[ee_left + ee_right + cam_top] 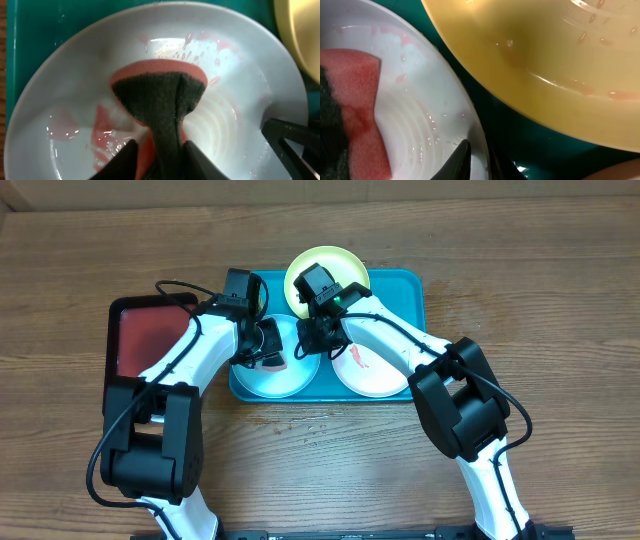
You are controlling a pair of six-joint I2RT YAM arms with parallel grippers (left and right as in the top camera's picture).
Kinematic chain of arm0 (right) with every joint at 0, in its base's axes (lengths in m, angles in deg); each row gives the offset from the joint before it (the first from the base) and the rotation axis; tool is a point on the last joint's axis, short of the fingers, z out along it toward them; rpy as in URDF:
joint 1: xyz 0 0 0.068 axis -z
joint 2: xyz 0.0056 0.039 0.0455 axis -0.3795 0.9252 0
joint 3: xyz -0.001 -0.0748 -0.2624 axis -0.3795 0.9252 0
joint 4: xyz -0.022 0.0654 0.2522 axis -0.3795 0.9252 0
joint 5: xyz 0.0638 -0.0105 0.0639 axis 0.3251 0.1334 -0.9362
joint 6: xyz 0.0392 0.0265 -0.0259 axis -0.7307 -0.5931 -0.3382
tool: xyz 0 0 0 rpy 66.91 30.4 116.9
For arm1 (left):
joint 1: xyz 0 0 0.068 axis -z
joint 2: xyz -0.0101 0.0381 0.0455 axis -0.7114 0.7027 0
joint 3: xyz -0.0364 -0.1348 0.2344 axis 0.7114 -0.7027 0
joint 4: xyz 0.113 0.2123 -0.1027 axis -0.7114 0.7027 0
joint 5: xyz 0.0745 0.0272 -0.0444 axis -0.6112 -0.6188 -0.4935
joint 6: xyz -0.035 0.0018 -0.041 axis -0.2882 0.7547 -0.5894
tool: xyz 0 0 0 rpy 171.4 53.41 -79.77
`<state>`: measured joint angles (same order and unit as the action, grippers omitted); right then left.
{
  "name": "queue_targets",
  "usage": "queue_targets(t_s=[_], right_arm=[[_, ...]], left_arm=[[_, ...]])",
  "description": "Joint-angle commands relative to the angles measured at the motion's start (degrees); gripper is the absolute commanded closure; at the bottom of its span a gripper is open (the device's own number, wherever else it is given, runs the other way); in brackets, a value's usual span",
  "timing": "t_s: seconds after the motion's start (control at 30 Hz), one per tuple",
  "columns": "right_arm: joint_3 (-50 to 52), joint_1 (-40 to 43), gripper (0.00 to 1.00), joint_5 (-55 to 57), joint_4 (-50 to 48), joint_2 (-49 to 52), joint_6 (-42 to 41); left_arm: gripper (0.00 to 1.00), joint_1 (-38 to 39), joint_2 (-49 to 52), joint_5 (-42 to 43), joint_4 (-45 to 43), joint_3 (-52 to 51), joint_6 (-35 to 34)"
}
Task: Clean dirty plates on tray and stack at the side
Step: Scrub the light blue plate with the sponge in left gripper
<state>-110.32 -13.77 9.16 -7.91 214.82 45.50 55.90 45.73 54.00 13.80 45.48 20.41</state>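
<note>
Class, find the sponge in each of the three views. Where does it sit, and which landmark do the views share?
Overhead: the sponge lies left of centre, on the light blue plate.
Left wrist: sponge mid-picture, held by the left gripper.
Right wrist: sponge at the left edge.
Shared landmark: the yellow-green plate.

Robot lab setup: twin arms (180, 380) over wood-grain table (540, 270).
</note>
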Motion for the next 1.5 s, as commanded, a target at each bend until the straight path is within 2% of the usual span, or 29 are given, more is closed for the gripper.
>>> queue_targets(t_s=[0.0, 0.07, 0.23, 0.37, 0.5, 0.73, 0.9, 1.07, 1.23, 1.47], right_arm=[[-0.48, 0.13, 0.85, 0.57, -0.11, 0.94, 0.13], [-0.48, 0.13, 0.85, 0.57, -0.09, 0.94, 0.13], [-0.48, 0.13, 0.85, 0.55, 0.09, 0.94, 0.13], [-0.48, 0.13, 0.85, 0.57, 0.09, 0.94, 0.13], [-0.48, 0.13, 0.85, 0.57, 0.09, 0.94, 0.13], [-0.48, 0.13, 0.85, 0.57, 0.07, 0.94, 0.13], [-0.48, 0.13, 0.85, 0.55, -0.15, 0.94, 0.13], [-0.48, 0.13, 0.85, 0.57, -0.85, 0.94, 0.11], [-0.48, 0.13, 0.85, 0.55, -1.97, 0.94, -0.09], [-0.48, 0.13, 0.86, 0.57, -1.79, 0.94, -0.09]], left_arm=[[0.79, 0.59, 0.15, 0.11, -0.31, -0.57, -0.11], [0.86, 0.35, 0.15, -1.16, 0.24, -0.57, 0.15], [0.96, 0.33, 0.15, -8.94, 3.78, -0.57, 0.31], [0.96, 0.31, 0.13, -13.22, 5.35, -0.55, 0.98], [0.96, 0.31, 0.13, -17.38, 5.29, 0.33, 5.20], [0.95, 0.37, 0.13, -17.70, 5.29, 4.35, 7.78], [0.96, 0.37, 0.13, -15.63, 4.92, 6.88, 7.17], [0.96, 0.31, 0.20, -3.93, 3.19, 6.71, 4.59], [0.96, 1.70, 1.88, 2.08, 0.98, 6.54, 1.16], [0.96, 2.56, 7.32, 2.21, 0.66, 6.54, 1.14]])
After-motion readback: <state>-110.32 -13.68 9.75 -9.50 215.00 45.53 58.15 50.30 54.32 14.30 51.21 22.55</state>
